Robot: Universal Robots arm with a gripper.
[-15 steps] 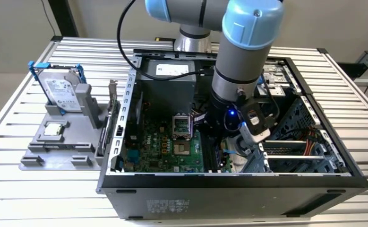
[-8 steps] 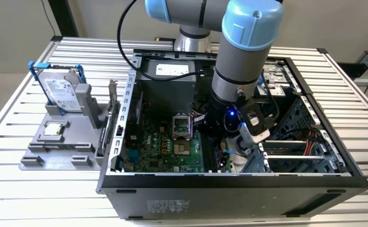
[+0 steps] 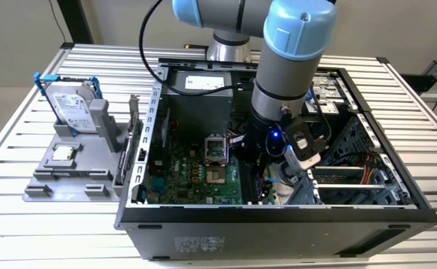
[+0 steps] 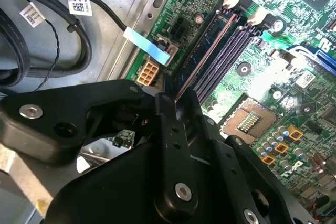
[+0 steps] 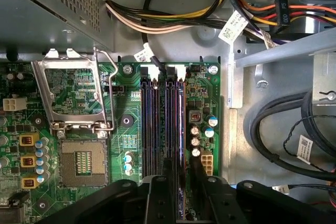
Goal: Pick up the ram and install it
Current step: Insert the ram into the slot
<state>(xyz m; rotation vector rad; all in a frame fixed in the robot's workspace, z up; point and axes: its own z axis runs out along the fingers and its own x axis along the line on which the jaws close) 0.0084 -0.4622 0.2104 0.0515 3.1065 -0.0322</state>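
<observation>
The end effector is down inside the computer case, its fingers open around the near end of the ram, whose long edge runs straight away from it along the outermost memory slot, hemmed by neighbouring slots and cables.

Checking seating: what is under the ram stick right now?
Under the ram, edge-on between the pincer's open fingers, lies the outermost black motherboard slot. The pincer's black body covers the slot's near end, so contact there cannot be seen.
</observation>
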